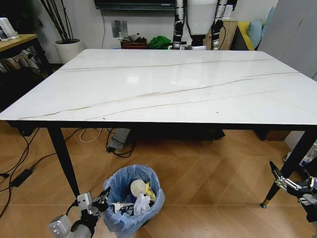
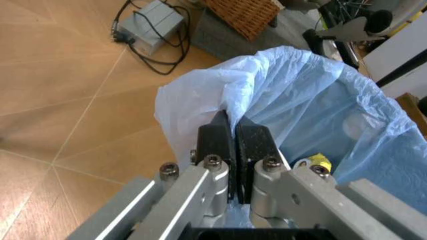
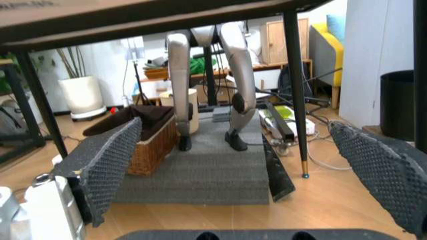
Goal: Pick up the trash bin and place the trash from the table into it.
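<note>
Left fingers [image 2: 235,145]: the two dark pads are pressed together, with the folded blue bag at the bin's rim pinched between them.
Left gripper [image 1: 99,202]: low near the floor, at the rim of the trash bin [image 1: 128,218] on the robot's left side.
Bin from fingers: the open mouth lies just beyond the fingertips; the bin stands upright on the floor, in front of the table [image 1: 163,84].
Trash [image 1: 137,196]: a white cup, crumpled papers and something yellow lie inside the bag.
Right gripper [image 1: 287,182]: fingers spread wide with nothing between them, low by the right table leg, well apart from the bin.
Nearer arm: the left, already on the rim.
Judgement: the table top seems cleared, so the task looks nearly finished.
</note>
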Controlling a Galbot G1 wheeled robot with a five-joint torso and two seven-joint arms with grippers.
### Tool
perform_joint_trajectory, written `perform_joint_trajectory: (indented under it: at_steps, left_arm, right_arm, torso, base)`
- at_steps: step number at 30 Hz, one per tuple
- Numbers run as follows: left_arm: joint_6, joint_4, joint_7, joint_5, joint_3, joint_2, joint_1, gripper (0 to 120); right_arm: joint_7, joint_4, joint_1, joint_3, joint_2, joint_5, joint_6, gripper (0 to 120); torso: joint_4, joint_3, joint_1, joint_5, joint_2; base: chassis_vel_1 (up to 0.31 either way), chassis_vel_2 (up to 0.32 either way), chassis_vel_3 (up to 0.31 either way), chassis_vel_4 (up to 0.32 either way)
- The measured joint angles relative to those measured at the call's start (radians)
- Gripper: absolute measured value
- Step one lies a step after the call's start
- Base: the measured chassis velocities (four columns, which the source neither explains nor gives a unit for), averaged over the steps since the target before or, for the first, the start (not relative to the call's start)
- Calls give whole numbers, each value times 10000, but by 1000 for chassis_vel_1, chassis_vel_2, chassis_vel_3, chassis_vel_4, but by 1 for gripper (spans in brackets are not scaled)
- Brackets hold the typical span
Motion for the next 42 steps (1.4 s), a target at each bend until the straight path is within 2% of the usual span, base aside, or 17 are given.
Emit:
perform_joint_trajectory:
  at_steps: [10, 18, 42]
  left_arm:
    - [-16, 170, 27, 16, 20, 45, -78, 0]
    - [-16, 174, 16, 2, 51, 95, -97, 0]
    - [-18, 173, 12, 91, 23, 17, -49, 0]
  right_arm:
    - [66, -280, 68, -13, 102, -745, 294, 100]
    - [326, -608, 149, -81, 264, -1212, 1011, 100]
    - [356, -1106, 284, -525, 554, -1063, 1654, 100]
  torso:
    - [0, -287, -141, 0, -429]
    - [0, -500, -241, 1, -742]
    - [0, -1113, -469, 1, -1582]
  base:
    - [0, 0, 0, 0]
    - [0, 0, 0, 0]
    - [0, 0, 0, 0]
